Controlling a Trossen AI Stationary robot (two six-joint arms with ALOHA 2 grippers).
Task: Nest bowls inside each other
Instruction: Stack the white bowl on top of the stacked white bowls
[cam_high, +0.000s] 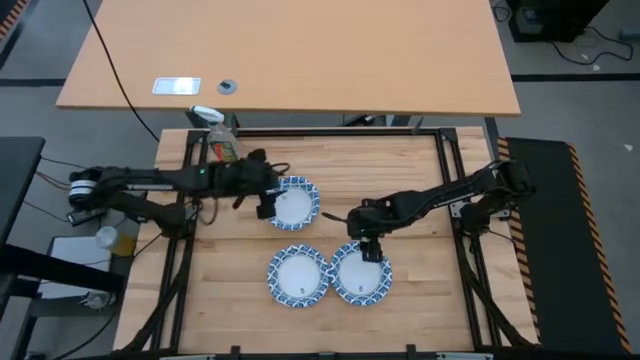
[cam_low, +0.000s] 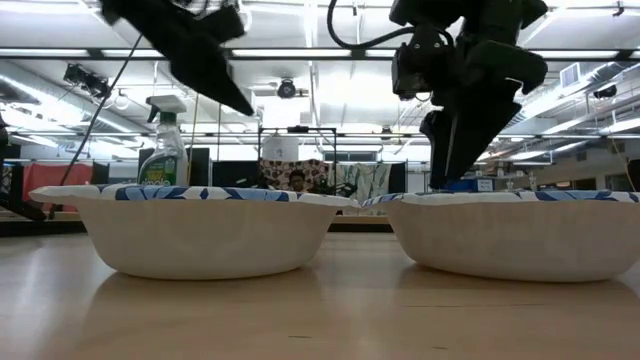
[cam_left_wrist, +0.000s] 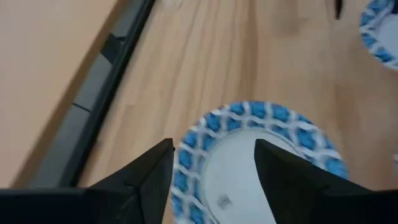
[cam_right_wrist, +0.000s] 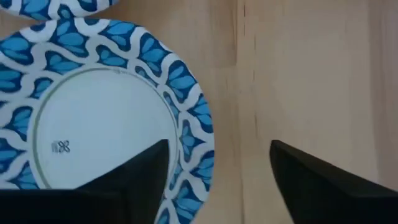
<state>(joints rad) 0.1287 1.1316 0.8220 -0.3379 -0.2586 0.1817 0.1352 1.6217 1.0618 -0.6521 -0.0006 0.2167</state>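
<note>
Three bowls with white centres and blue-patterned rims sit on the wooden table. One bowl (cam_high: 293, 203) is farther back, toward the left. Two bowls stand side by side near the front, the left one (cam_high: 298, 275) and the right one (cam_high: 361, 272). My left gripper (cam_high: 265, 207) is open and hangs over the far bowl's left rim (cam_left_wrist: 249, 115). My right gripper (cam_high: 370, 248) is open and points steeply down at the right front bowl's far rim (cam_right_wrist: 186, 118); one finger (cam_right_wrist: 146, 171) is over the bowl's inside and the other (cam_right_wrist: 311, 180) outside it. My right gripper's open fingers stand on either side of the front right bowl's far rim (cam_right_wrist: 193, 143), coming from above. I cannot tell whether either finger touches the rim. The bowl rests flat on the table.
A green-yellow spray bottle (cam_high: 218, 135) stands at the table's far left corner, behind my left arm. A dark frame rail (cam_high: 445, 180) borders the table, and a second tabletop (cam_high: 300, 50) lies beyond the far edge. Bare wood (cam_high: 410, 300) lies right of the front bowls.
</note>
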